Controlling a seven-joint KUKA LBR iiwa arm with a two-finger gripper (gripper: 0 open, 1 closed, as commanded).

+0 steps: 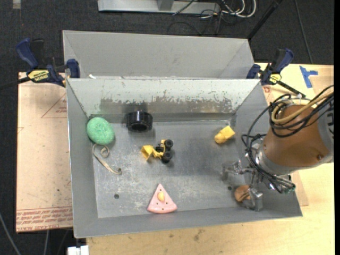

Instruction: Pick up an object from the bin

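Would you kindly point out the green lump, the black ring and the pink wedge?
green lump (pixel 100 130): camera view, middle of its top.
black ring (pixel 138 126): camera view, its near outer wall.
pink wedge (pixel 162 202): camera view, centre of its face.

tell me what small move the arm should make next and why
Probably a short, straight lift. The gripper sits low in the bin's lower right corner, right against a small brown lump. Whether it grips the lump I cannot tell, so a slight rise would show. The wall close by leaves little room sideways.
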